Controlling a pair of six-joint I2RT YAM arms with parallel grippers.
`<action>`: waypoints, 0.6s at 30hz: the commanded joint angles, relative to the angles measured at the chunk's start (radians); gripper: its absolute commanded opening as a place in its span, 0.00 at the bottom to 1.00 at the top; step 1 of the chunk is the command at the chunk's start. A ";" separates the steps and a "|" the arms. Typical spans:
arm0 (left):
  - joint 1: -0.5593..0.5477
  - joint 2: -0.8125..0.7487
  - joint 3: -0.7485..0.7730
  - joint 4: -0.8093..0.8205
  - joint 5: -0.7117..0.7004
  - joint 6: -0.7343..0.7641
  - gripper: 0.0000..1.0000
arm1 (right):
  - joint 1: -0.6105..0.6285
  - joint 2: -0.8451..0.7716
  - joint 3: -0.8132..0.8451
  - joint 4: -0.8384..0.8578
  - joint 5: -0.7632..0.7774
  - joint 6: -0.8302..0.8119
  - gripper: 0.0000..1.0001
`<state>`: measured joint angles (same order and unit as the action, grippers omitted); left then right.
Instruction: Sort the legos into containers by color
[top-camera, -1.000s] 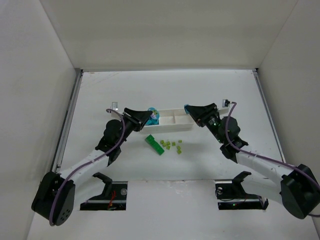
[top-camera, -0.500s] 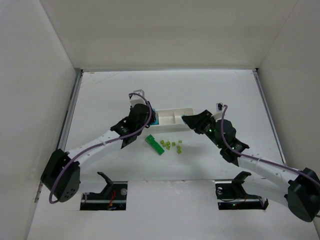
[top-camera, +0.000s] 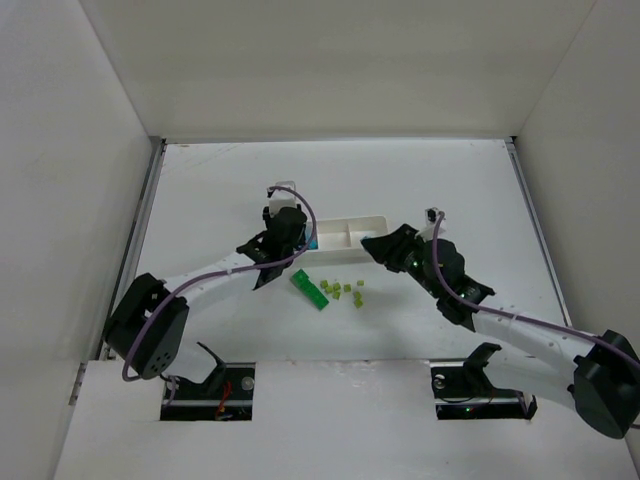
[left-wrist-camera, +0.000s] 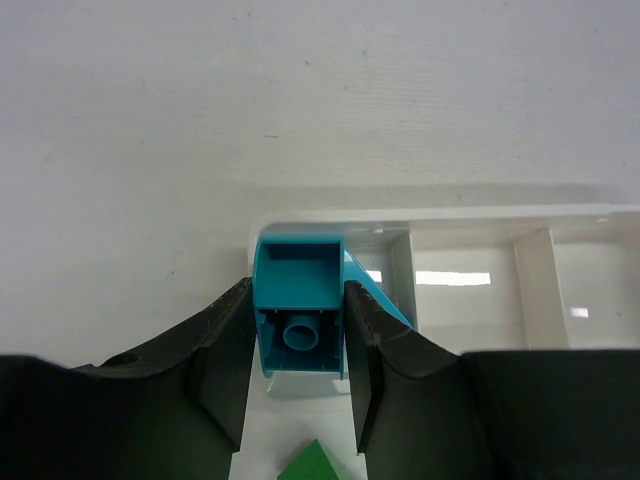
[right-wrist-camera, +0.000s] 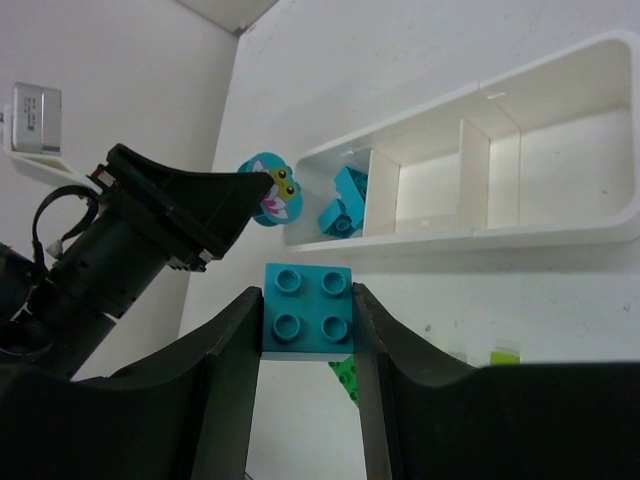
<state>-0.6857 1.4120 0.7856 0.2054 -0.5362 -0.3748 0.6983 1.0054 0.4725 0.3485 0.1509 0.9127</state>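
The white tray has three compartments side by side. My left gripper hangs at its left end, shut on a cyan brick whose hollow underside faces the camera. In the right wrist view that brick shows a printed face. My right gripper is shut on a cyan four-stud brick, just in front of the tray. Another cyan brick lies in the tray's left compartment. A long green brick and several small yellow-green pieces lie on the table before the tray.
White walls close off the table at the left, right and back. The tray's middle and right compartments look bare. The arms' bases and two black mounts sit at the near edge.
The left arm has turned its gripper and lowered it over the tray's left end, still gripping its cyan brick. The right gripper has moved a little nearer with its brick.
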 joint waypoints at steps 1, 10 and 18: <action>0.004 0.027 0.032 0.063 -0.025 0.039 0.20 | 0.019 0.021 0.057 0.030 0.016 -0.018 0.35; -0.001 0.035 0.017 0.061 -0.028 0.033 0.38 | 0.020 0.051 0.087 0.030 0.012 -0.026 0.35; 0.012 0.008 -0.003 0.057 -0.031 0.027 0.43 | 0.030 0.137 0.153 0.050 0.018 -0.044 0.35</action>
<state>-0.6842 1.4666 0.7856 0.2382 -0.5457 -0.3523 0.7155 1.1263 0.5724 0.3508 0.1513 0.8894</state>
